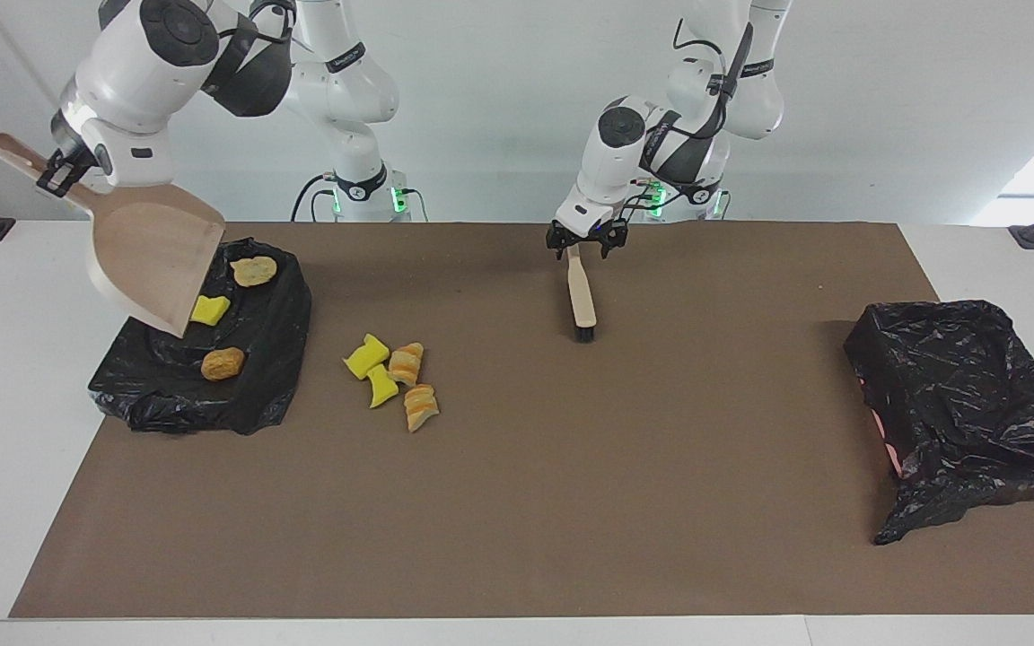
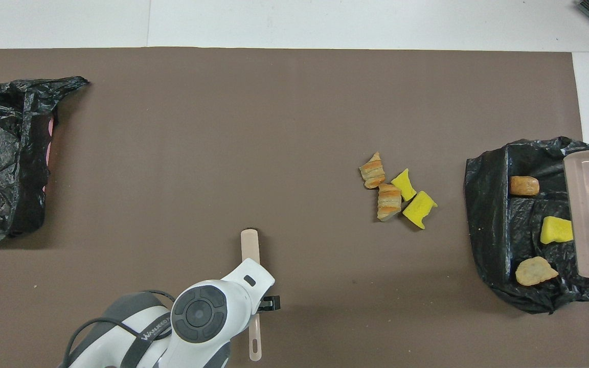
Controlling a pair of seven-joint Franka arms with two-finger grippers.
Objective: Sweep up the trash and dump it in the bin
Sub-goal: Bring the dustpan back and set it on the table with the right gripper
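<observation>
Meanwhile, brush lies lengthwise, bristles away from robots.

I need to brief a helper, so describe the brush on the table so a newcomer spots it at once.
Start at the brown mat, on its edge nearest the robots. Under the left gripper lies the brush, a slim pale wooden stick ending in a small black bristle head. Nothing else there is long and thin; the trash pieces are short lumps.
</observation>
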